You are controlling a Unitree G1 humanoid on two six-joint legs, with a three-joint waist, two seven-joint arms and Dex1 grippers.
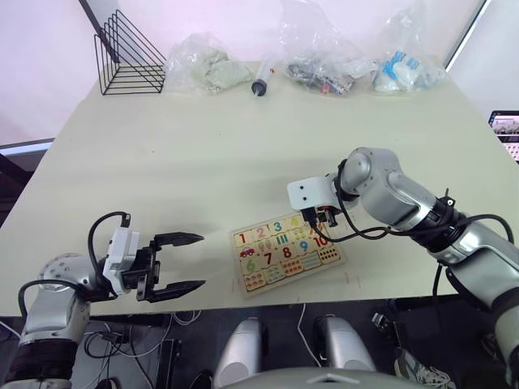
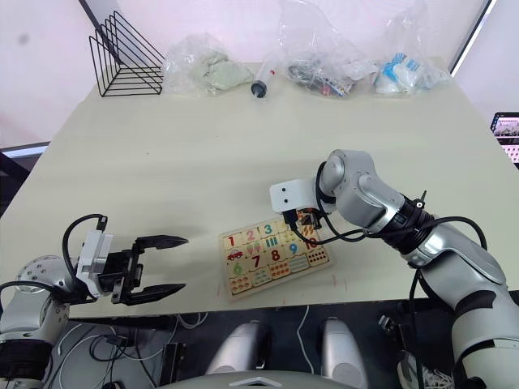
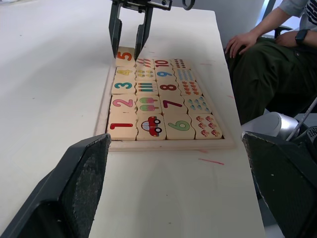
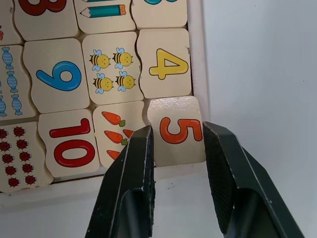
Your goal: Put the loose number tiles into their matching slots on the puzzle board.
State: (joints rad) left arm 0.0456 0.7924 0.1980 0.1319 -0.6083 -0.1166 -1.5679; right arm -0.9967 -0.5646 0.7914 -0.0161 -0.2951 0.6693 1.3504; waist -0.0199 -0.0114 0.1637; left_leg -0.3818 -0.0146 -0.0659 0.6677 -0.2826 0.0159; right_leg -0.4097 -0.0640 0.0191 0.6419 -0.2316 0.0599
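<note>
Right gripper (image 4: 176,144) hangs over the far corner of the board (image 1: 285,250), its fingers (image 4: 130,173) parted narrowly, one on each side of the orange 5 tile (image 4: 179,130). Whether the pads touch the tile's edges cannot be told; the tile sits raised over its corner slot, next to the 4 tile (image 4: 166,64) and overlapping the frame. Tiles 1 (image 3: 121,126), 2 (image 3: 124,102) and 3 (image 3: 125,85) sit in the same row, so all but the 5 appear seated and the task looks close to done. Risk from here: if the fingers lift while pinching, the 5 could come up with them or tip against the frame; a sideways pull could nudge the board across the table (image 1: 203,154). Opening fully before rising would likely avoid both. Left gripper (image 1: 185,262) hovers near the table's front edge, well apart from the board, with its fingers spread wide and nothing between them. A seated person (image 3: 267,59) is just beyond the table's side.
</note>
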